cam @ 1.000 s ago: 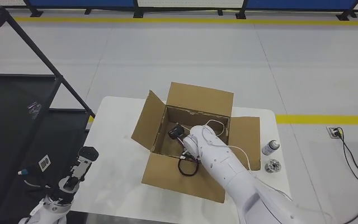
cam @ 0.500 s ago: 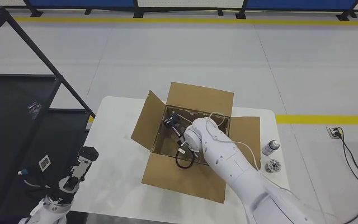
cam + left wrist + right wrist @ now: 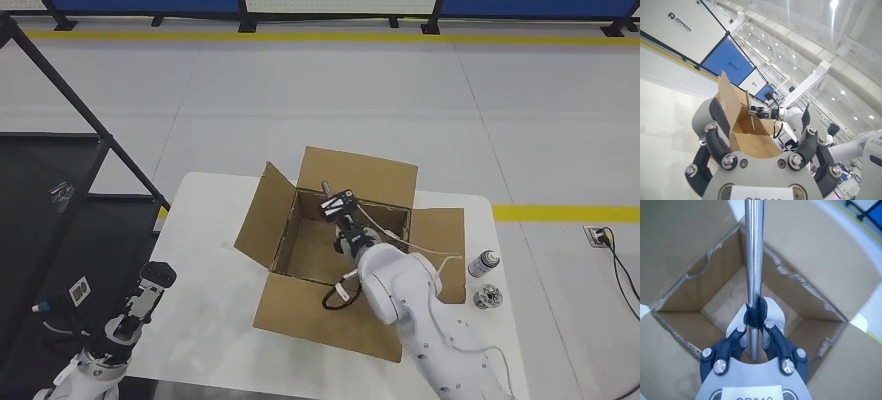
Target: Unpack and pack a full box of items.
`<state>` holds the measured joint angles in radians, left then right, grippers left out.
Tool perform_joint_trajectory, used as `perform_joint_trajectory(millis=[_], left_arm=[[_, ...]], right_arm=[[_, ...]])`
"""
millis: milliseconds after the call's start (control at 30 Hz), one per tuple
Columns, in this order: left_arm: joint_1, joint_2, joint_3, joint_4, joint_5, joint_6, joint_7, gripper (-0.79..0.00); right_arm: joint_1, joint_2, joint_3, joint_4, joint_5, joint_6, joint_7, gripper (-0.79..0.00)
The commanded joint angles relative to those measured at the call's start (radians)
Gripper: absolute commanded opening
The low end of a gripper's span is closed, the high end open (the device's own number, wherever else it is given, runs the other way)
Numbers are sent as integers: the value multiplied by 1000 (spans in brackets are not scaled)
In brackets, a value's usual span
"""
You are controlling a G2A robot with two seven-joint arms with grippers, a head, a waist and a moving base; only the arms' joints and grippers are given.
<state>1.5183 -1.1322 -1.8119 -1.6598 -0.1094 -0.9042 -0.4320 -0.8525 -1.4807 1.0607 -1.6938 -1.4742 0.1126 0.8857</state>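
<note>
Materials and form: the box point(image 3: 300, 315) is brown corrugated cardboard, square, with ragged torn edges along its rim. The rod point(image 3: 753, 256) is straight, round and polished silver metal. The surface point(image 3: 210, 260) is flat and white.

Count: one box with four flaps, all folded outward. One rod. Two small items on the surface to the right of the box: one white cylindrical can point(image 3: 483, 263) with a dark cap, standing upright, and one shiny round object point(image 3: 488, 296) just beside it on the near side. What that object is, I cannot tell.

Contents: the part of the box floor that I can see is plain brown board.

My right tool point(image 3: 754, 313) is over the box opening, toward its far side. Its dark rubber pads point(image 3: 763, 308) are pinched on the rod partway along its length. The rod stands nearly upright, one end above the tool and the other pointing down into the opening. Whether that end is below the rim I cannot tell.

My left tool point(image 3: 762, 115) is at the near left corner of the surface, well apart from the box. Its black ribbed pads point(image 3: 718, 113) are spread wide.
</note>
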Motion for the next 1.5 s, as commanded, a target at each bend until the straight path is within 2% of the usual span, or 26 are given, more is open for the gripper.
perform_joint_trajectory(millis=[0,167,333,500,600,667,733,833,1100,1267,1467], left_arm=[[0,0,0,0,0,0,0,0],[0,0,0,0,0,0,0,0],[0,0,0,0,0,0,0,0],[0,0,0,0,0,0,0,0],[0,0,0,0,0,0,0,0],[0,0,0,0,0,0,0,0],[0,0,0,0,0,0,0,0],[0,0,0,0,0,0,0,0],[0,0,0,0,0,0,0,0],[0,0,0,0,0,0,0,0],[0,0,0,0,0,0,0,0]], right_arm=[[-95,11,61,-140,-29,24,-61,-785],[-305,32,204,-397,-63,86,-172,-785],[-465,39,353,-534,-49,186,-196,-785],[-596,44,533,-565,69,220,-187,-785],[-647,46,616,-529,169,193,-176,-785],[-659,51,653,-482,243,126,-138,-785],[-652,55,684,-434,280,76,-127,-785],[-626,63,687,-350,311,-3,-49,-785],[-436,81,637,-73,247,-37,176,-785],[-337,89,604,73,208,-52,218,-785],[-276,96,589,171,217,-74,236,-785]])
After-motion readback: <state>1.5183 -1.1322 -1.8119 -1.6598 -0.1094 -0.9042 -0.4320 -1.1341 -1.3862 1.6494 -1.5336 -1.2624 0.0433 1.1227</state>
